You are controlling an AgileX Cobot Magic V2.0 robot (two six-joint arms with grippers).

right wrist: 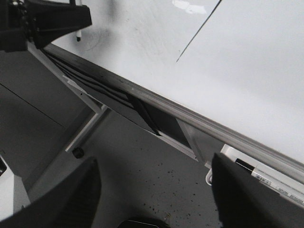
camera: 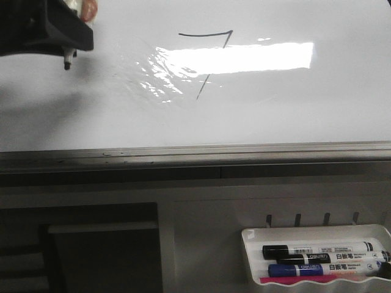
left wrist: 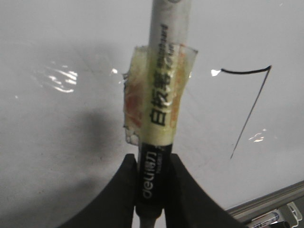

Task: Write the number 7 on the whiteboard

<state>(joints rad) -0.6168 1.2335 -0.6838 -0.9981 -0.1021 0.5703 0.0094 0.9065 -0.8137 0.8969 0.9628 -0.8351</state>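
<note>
The number 7 (camera: 206, 56) looks finished on the whiteboard (camera: 305, 110). Upper left, the left hand (camera: 66, 52) grips the marker (left wrist: 159, 118), tip clear of the ink; the right hand (right wrist: 154, 194) hangs released.

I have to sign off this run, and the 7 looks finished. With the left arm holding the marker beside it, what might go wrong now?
1. The marker is uncapped and its tip sits close to the whiteboard; any drift by the left gripper could leave a stray mark.
2. A sweep to the right could cross the number 7 and smear it.
3. The marker is held near its tip end, so the taped body may tilt in the grip.
</note>
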